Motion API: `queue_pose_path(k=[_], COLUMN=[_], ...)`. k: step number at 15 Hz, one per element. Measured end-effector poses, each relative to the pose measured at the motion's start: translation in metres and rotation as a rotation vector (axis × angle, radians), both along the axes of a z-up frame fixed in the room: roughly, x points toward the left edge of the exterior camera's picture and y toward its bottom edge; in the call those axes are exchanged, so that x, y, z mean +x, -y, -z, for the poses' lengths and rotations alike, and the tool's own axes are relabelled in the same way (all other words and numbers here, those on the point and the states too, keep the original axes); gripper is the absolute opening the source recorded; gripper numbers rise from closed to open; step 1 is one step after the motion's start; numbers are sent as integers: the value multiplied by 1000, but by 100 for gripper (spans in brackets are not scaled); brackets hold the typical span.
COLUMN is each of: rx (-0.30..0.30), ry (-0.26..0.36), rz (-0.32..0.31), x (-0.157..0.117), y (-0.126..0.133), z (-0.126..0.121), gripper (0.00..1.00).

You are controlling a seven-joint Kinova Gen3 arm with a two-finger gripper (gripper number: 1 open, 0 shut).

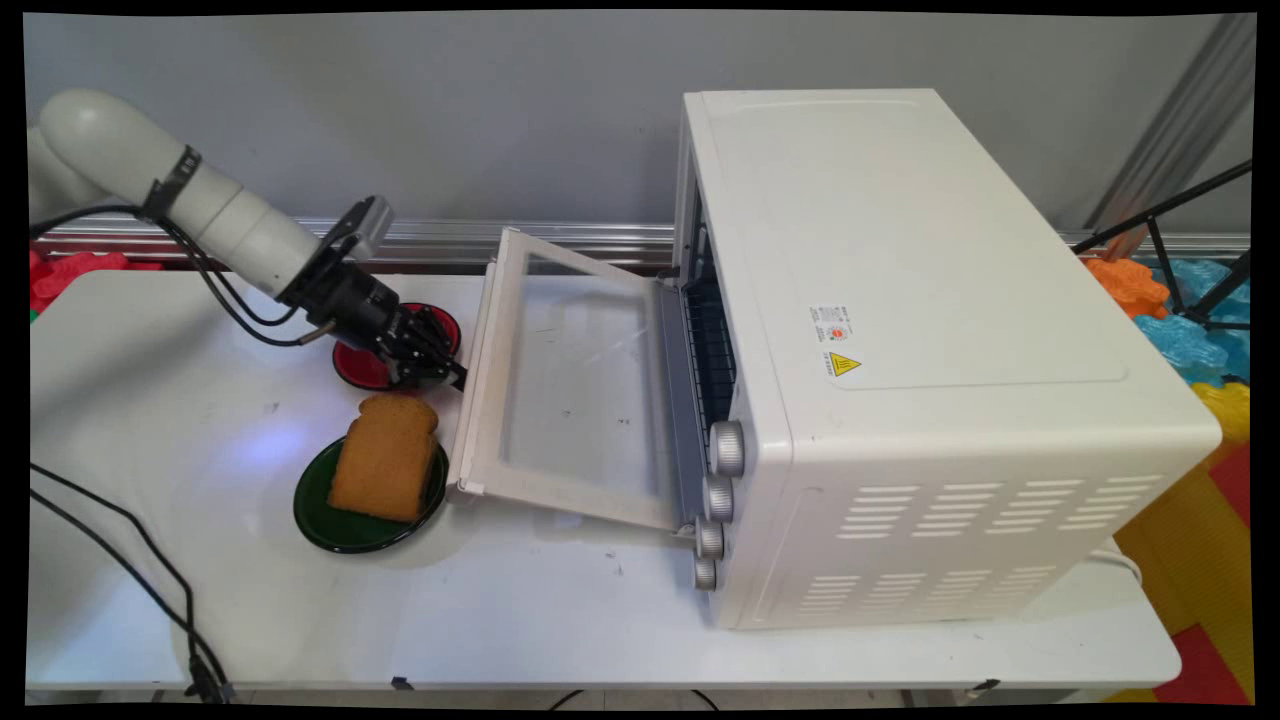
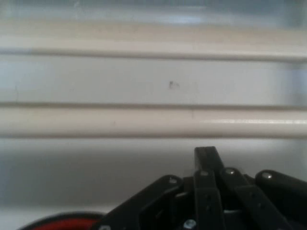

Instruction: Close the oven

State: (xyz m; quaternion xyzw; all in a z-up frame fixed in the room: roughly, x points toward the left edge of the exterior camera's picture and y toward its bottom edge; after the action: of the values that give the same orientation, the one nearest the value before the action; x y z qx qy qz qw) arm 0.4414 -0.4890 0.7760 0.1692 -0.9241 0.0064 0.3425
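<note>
White tabletop runs under me, with a grey wall behind and a big white toaster oven (image 1: 930,360) taking the right half. My gripper (image 1: 440,368) hangs low at the outer edge of the oven's open door (image 1: 570,390), fingertips right up against the door frame. In the hand view the fingers (image 2: 205,165) look pressed together, holding nothing — the pale bars of the door's rim fill the picture just ahead.

Under my wrist, at about nine o'clock from the fingertips, sits a red bowl (image 1: 352,368), partly hidden by the hand. At about half past seven, just beside, a slice of brown bread (image 1: 385,458) lies on a green plate (image 1: 330,520), whose rim sits just beside the door's near corner.

As I judge it, the risks are close: a push toward three o'clock would jam my fingertips into the door and strain its hinge, a drop would strike the red bowl, and a sweep toward half past seven would knock the bread off its plate. My black cables (image 1: 240,300) hang loose and could snag on the plate.

Open room lies only beyond the red bowl and the green plate, across bare table (image 1: 150,400) — and straight up.
</note>
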Motion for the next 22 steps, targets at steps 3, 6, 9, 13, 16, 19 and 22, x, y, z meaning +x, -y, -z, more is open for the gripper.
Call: queue_pose_path(k=[3,6,9,13,16,19,22], rx=[-8,-13,-18,-32,-46,-55,-69], ry=[-36,-74,-109,-163,-208,-249,-288], rz=[-4,-13,-16,-12,-24,-28,-36], x=[-6,-8,-9,-19,-28,-41,-57], y=[2,5,6,14,16,19,22], z=[3,1,-7,-26,-42,-55,-65], gripper=[0,0,0,0,0,0,0])
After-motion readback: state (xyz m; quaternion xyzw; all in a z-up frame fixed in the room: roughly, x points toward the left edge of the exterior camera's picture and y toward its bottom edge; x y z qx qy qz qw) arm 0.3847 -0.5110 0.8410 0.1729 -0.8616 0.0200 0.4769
